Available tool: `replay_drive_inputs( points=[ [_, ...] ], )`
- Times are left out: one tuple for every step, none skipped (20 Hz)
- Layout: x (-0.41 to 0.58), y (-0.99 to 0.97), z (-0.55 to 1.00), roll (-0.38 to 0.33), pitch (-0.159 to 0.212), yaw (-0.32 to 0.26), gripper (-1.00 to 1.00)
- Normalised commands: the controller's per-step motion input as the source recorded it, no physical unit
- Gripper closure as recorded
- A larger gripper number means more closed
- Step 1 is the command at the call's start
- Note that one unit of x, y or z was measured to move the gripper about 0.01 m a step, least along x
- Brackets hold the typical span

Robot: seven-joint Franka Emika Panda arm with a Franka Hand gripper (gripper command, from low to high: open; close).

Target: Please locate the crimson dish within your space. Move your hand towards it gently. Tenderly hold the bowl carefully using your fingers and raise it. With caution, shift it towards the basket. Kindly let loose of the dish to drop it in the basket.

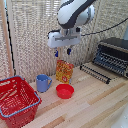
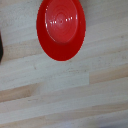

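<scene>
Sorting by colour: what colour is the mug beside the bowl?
Blue mug, clearest in the exterior view.

The bowl (image 1: pixel 65 91) (image 2: pixel 61 28) is a plain bright red with faint rings showing on its surface, and it sits on a table (image 1: pixel 95 107) (image 2: pixel 60 95) of pale wooden planks with light brown grain. The basket (image 1: pixel 17 101) is red mesh with a blue-grey rim, the mug (image 1: pixel 43 83) is blue, and the box (image 1: pixel 64 71) behind the bowl is yellow and orange with some red print. The gripper (image 1: pixel 63 51) is a white block with dark blue fingers (image 1: pixel 69 51) on a white and grey arm (image 1: pixel 75 14), the oven (image 1: pixel 112 56) is black and silver with a dark wire rack, and the screen (image 1: pixel 30 35) behind is beige woven stuff.
</scene>
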Motion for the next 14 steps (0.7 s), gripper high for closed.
replay_drive_inputs(
  points=[
    [-0.583, 0.0, -0.13, 0.0, 0.006, 0.0, -1.0],
    [-0.623, -0.15, -0.14, 0.0, 0.0, -0.019, -1.0],
    [-0.623, -0.15, -0.14, 0.0, 0.0, -0.019, -1.0],
    [-0.649, -0.15, -0.13, 0.0, 0.0, -0.016, -1.0],
    [-0.654, -0.13, -0.12, 0.0, 0.0, -0.012, -1.0],
    [-0.671, -0.13, -0.11, 0.0, 0.0, -0.009, -1.0],
    [-0.703, -0.11, -0.09, 0.0, 0.0, -0.004, -1.0],
    [-0.7, -0.1, -0.08, 0.0, 0.0, -0.002, -1.0],
    [-0.677, -0.1, -0.1, 0.0, 0.0, -0.001, -1.0],
    [-0.603, -0.1, -0.15, 0.0, 0.0, -0.001, -1.0],
    [-0.48, -0.13, -0.19, 0.0, 0.0, -0.002, -1.0],
    [-0.389, -0.16, -0.21, 0.0, 0.0, 0.0, -1.0],
    [-0.317, -0.18, -0.21, 0.0, 0.0, -0.002, -1.0],
    [-0.311, -0.21, -0.24, 0.002, 0.0, -0.008, -1.0]
  ],
)
